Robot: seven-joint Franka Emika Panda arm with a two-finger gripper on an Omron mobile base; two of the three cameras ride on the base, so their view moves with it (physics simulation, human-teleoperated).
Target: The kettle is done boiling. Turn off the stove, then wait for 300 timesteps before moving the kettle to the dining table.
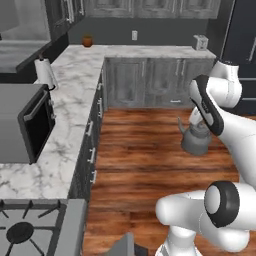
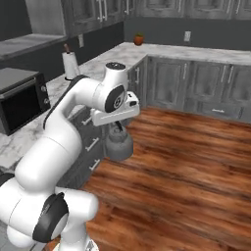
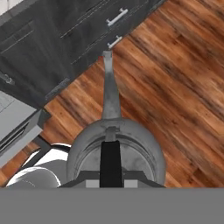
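The dull-grey kettle hangs above the wooden floor, beside the lower cabinets. My gripper sits right over the kettle and is shut on its dark arched handle. From the hand view I look straight down on the kettle, its spout pointing away toward the cabinet drawers and its handle running up the middle. A corner of the stove, with black grates, lies at the lower left of the left base view. The dining table is out of view.
A marble wall counter runs along the left and back, carrying a grey toaster oven, a paper towel roll, a toaster and a small round brown pot. Grey cabinets line the open wooden floor.
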